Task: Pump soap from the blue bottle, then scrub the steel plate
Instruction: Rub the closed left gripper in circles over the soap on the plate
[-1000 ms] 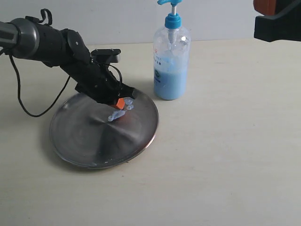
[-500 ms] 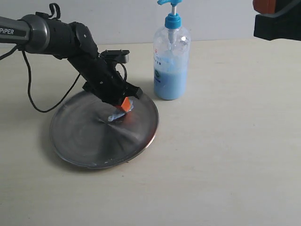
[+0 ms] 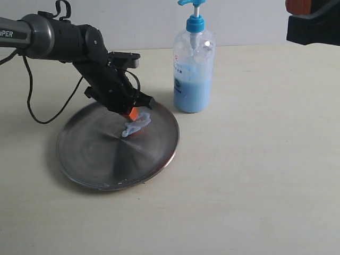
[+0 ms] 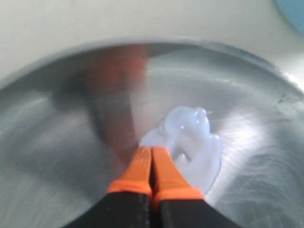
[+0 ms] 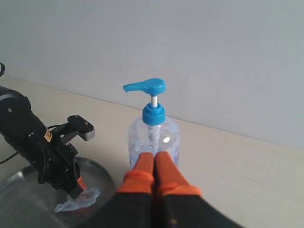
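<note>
The steel plate [image 3: 106,159] lies on the table at the left. A pale blue smear of soap [image 3: 136,127] sits on its far right part, also seen in the left wrist view as a creamy patch [image 4: 192,145] and in the right wrist view [image 5: 76,202]. My left gripper [image 3: 134,113] is shut with its orange tips [image 4: 151,151] down at the soap's edge on the plate [image 4: 57,142]. The blue bottle [image 3: 193,69] stands upright just right of the plate. My right gripper [image 5: 154,156] is shut and empty, held high above the table with the bottle [image 5: 153,130] beyond it.
A black cable [image 3: 50,114] trails from the left arm over the table beside the plate. The right arm's body [image 3: 313,21] shows at the top right corner. A pale wall rises behind the table.
The left gripper has slid a little to the left over the plate, and the separate soap drops are now spread into one smear. The bottle and right arm have not moved.
</note>
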Robot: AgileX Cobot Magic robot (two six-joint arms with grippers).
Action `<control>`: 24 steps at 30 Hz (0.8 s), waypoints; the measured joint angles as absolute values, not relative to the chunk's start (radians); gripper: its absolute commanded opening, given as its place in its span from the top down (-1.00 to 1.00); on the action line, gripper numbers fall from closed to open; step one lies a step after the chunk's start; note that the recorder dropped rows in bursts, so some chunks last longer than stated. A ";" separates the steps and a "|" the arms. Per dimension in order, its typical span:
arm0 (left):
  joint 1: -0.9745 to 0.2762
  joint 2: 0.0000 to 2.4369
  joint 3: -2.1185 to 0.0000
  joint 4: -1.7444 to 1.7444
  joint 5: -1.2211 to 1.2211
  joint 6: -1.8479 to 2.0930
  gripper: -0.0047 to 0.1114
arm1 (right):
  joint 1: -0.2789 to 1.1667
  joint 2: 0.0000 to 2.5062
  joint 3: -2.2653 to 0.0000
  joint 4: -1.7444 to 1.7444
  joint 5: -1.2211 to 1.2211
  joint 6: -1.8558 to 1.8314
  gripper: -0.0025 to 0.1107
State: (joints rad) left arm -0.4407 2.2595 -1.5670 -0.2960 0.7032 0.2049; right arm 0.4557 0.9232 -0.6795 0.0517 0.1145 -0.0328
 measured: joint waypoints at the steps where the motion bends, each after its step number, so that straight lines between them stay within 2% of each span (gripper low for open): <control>1: -0.441 2.262 -1.567 -0.304 0.686 0.205 0.92 | 0.456 0.923 -0.680 0.052 0.115 -0.033 0.96; 14: -0.453 2.308 -1.643 -0.393 0.714 0.241 0.92 | 0.456 0.923 -0.680 0.054 0.115 -0.033 0.96; 24: -0.476 2.321 -1.725 -0.367 0.915 0.280 0.92 | 0.456 0.896 -0.680 0.054 0.115 -0.033 0.96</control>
State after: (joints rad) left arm -0.4764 2.3209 -1.7254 -0.3672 0.9146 0.2801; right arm 0.4557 0.8961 -0.6795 0.0536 0.1145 -0.0328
